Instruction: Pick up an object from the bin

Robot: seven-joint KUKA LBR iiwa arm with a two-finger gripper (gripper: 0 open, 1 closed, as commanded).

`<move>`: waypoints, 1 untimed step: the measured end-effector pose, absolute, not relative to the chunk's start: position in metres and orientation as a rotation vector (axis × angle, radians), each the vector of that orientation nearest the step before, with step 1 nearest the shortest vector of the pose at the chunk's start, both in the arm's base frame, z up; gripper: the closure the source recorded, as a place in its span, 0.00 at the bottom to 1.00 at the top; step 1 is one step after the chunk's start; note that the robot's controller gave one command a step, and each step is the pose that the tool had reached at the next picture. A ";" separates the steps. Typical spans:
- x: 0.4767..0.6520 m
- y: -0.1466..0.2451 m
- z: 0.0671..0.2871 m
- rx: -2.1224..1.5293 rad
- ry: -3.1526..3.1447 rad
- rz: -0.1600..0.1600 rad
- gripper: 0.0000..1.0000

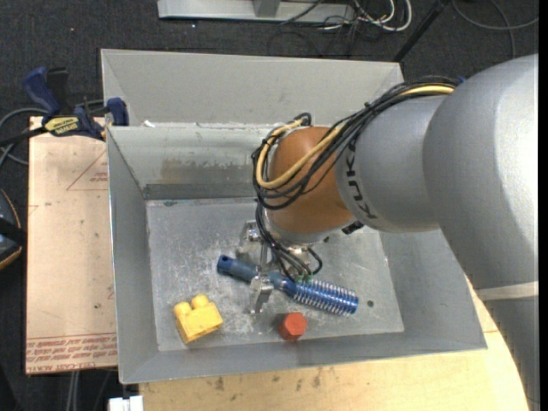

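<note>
The bin (pixel 128 229) is plain grey metal, its floor mottled with pale scuffs and scratches. On it lie a brush (pixel 291 287) with a solid blue handle and a blue head ribbed with lighter bands, a bright yellow toy building block (pixel 197 318), and a small red cap-like piece (pixel 292 325). The arm (pixel 428 161) is silver-grey with dark lettering; its wrist cover (pixel 304 182) is glossy orange-brown, looped by yellow and black cables (pixel 272 174). The gripper (pixel 257 272) is bare silvery metal.
</note>
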State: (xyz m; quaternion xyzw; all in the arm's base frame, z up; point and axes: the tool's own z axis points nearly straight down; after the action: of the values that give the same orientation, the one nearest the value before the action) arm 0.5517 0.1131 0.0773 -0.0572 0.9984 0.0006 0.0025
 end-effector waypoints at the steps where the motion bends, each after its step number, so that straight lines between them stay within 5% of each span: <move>1: 0.553 0.114 0.079 -0.179 3.128 0.006 1.00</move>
State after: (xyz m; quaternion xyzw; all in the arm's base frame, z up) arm 0.5531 0.1145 0.0795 -0.0570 0.9984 0.0020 0.0043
